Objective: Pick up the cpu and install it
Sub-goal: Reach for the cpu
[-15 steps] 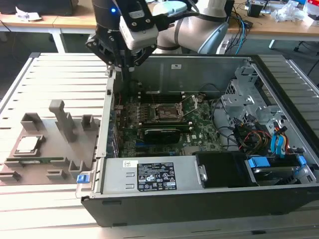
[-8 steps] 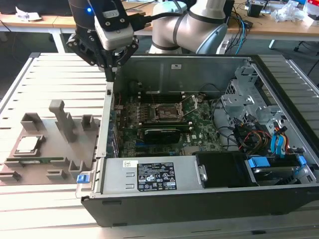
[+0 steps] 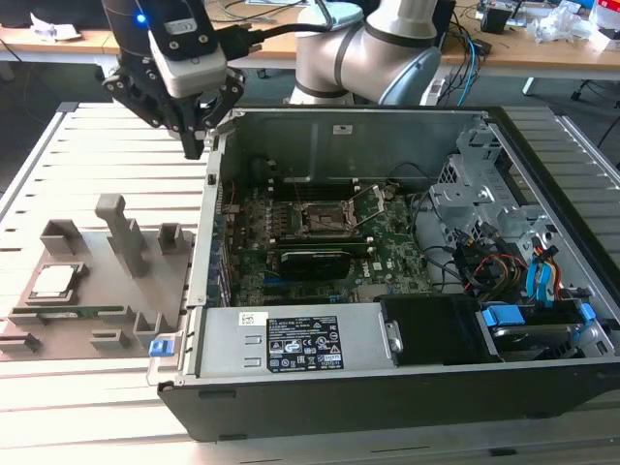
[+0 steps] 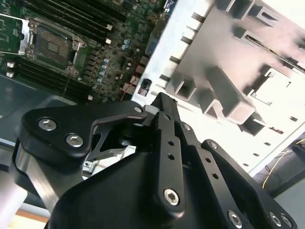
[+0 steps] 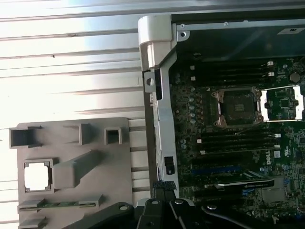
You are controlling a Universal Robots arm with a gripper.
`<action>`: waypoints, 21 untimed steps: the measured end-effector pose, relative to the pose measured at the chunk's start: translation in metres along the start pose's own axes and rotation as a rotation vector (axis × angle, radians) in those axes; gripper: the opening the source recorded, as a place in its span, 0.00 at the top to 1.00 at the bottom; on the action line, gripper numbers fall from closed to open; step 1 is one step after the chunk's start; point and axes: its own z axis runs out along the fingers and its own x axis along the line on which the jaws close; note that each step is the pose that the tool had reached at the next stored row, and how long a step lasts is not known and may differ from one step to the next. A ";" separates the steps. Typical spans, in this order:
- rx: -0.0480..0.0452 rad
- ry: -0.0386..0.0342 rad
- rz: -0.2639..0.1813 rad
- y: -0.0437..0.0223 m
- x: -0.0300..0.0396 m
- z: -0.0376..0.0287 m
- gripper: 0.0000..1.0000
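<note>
Gripper [image 3: 196, 147], clenched and empty, hangs beside the case [image 3: 208, 208], well apart from the cpu [image 3: 53, 281] nested in its tray [image 3: 116, 295] for pickup; socket [image 3: 325, 221] open to receive it

Silvery cpu [image 3: 53, 282], grey tray [image 3: 160, 283]

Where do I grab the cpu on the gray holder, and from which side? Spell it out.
Take the cpu by two opposite edges, coming straight down from above. It lies flat, silver face up, in a shallow square pocket of the gray holder, so nothing can slide in from the side. Which pair of edges has more room I cannot tell.
</note>
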 end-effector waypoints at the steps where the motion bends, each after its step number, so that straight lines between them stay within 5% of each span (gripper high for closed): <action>1: 0.0001 -0.0001 0.000 -0.0003 0.0035 -0.0001 0.89; 8: 0.0006 -0.0005 0.000 -0.0016 0.0210 -0.0006 0.89; 15: 0.0004 -0.0020 0.000 -0.0041 0.0543 -0.0015 0.89; 21: 0.0004 -0.0023 0.000 -0.0053 0.0700 -0.0020 0.89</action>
